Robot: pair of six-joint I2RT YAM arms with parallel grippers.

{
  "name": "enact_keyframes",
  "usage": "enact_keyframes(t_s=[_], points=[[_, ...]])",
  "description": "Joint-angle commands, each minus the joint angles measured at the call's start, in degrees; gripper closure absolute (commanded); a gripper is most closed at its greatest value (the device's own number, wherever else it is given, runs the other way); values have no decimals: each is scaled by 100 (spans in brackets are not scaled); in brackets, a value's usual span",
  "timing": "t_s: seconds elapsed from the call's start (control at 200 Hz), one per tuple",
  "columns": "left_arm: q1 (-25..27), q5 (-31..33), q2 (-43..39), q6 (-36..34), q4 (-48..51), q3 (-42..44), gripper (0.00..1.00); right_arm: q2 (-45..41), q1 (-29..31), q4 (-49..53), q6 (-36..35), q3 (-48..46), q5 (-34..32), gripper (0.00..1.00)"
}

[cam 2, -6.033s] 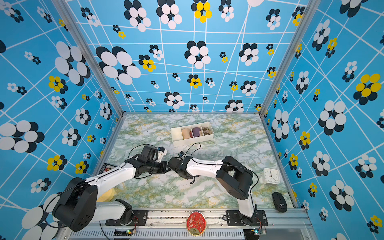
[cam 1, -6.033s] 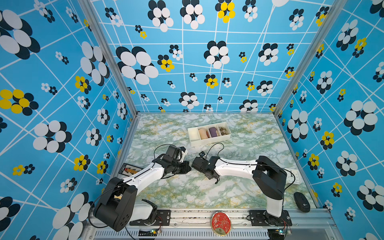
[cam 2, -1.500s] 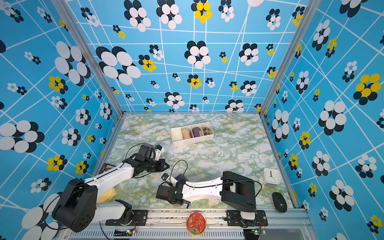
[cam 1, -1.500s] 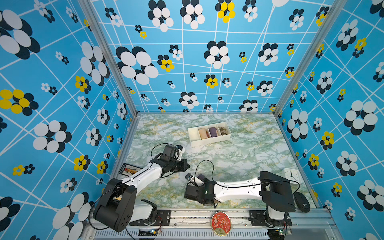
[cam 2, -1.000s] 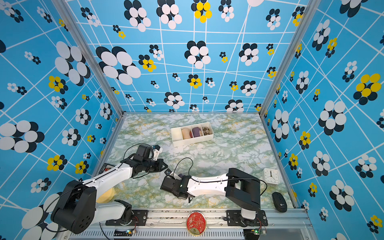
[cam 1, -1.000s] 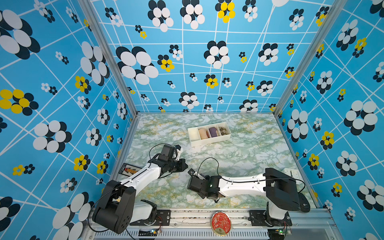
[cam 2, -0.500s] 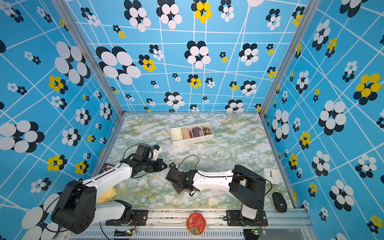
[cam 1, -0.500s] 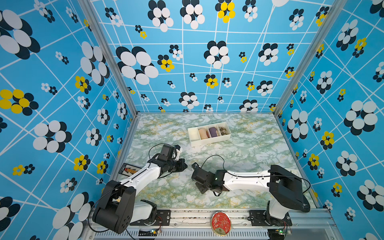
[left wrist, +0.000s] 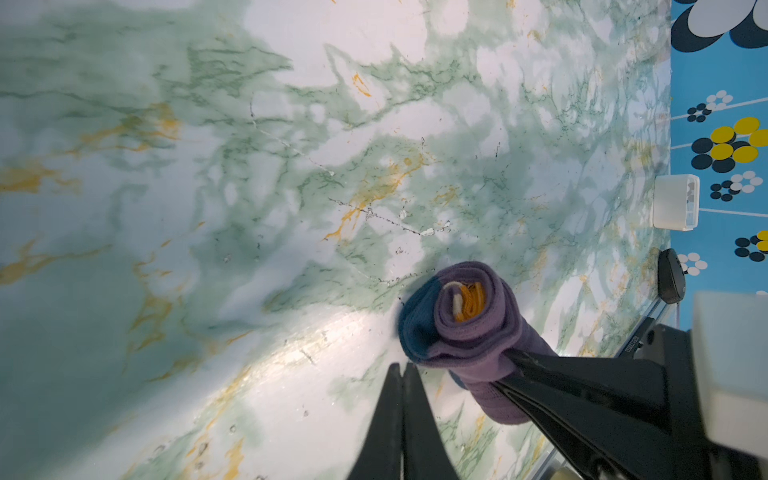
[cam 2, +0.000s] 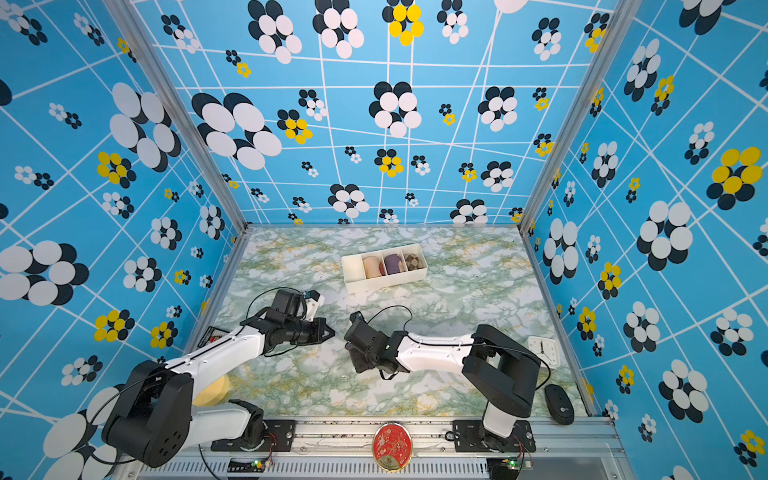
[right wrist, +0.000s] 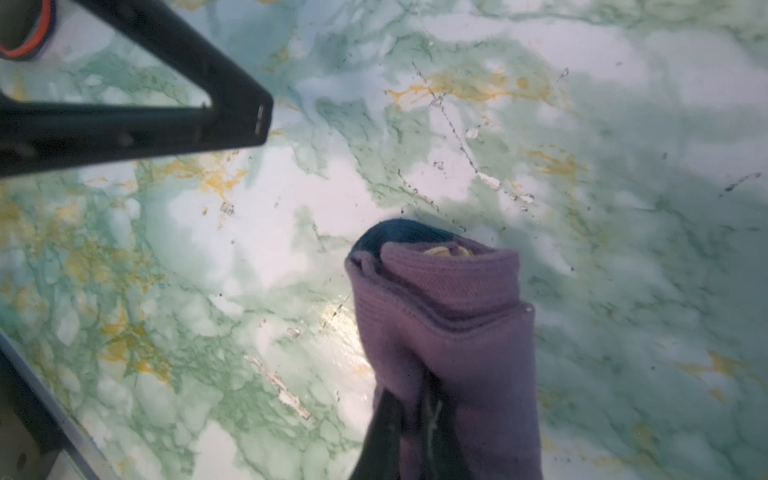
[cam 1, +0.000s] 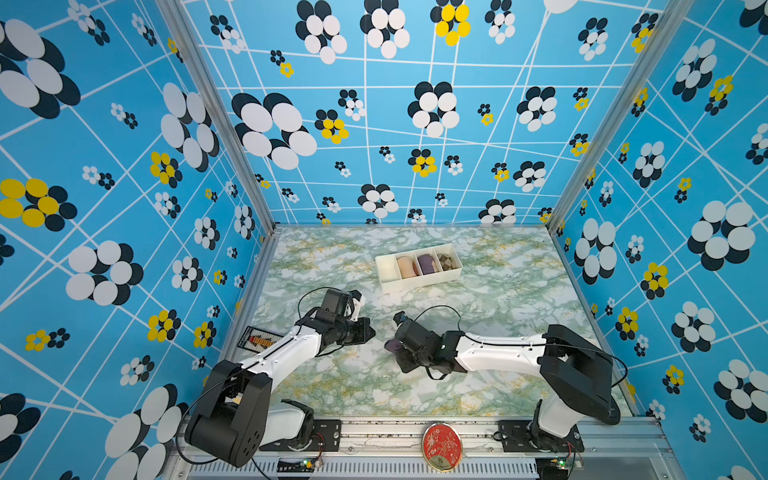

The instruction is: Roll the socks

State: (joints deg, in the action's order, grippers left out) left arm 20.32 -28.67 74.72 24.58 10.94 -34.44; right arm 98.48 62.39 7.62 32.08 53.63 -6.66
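Observation:
The socks (right wrist: 449, 324) are a purple roll with a dark teal end and an orange cuff at the core (left wrist: 461, 316). My right gripper (right wrist: 409, 399) is shut on the roll's purple outer layer and holds it just above the marble table near the middle (cam 1: 390, 345). My left gripper (left wrist: 401, 368) is shut with nothing in it. Its tips sit just left of the roll without touching it, in both top views (cam 1: 372, 331) (cam 2: 332, 331).
A white divided box (cam 1: 419, 280) at the back holds a peach roll, a purple roll (cam 1: 426, 262) and a brown checked roll. A clock (cam 2: 543, 351) and a mouse (cam 2: 559, 399) lie front right. A red tin (cam 1: 441, 444) sits on the front rail, a card (cam 1: 259, 340) by the left wall.
My right gripper has turned and closed on the sock roll near the table's middle, close to the left gripper. The left arm has barely moved.

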Motion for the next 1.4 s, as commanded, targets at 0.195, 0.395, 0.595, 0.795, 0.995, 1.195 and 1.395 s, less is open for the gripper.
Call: enact_keyframes(t_s=[0.195,0.395,0.595,0.795,0.995,1.195,1.395], points=[[929,142,281,454,-609,-256,94,564,-209,1218,224,-601,145,100],[1189,160,591,500,-697,-446,95,357,-226,1028,299,-823,273,80],[1203,179,565,496,-637,-481,95,153,-283,745,273,-919,544,66],[1269,145,600,533,-671,-496,95,-45,-331,604,255,-932,713,59],[1385,88,754,615,-824,-511,95,-330,-333,504,255,-994,701,58],[1563,-24,1020,706,-1045,-539,95,-601,-350,235,260,-1102,710,57],[1668,-60,1137,733,-1105,-593,95,-989,-353,-186,238,-1332,733,54]])
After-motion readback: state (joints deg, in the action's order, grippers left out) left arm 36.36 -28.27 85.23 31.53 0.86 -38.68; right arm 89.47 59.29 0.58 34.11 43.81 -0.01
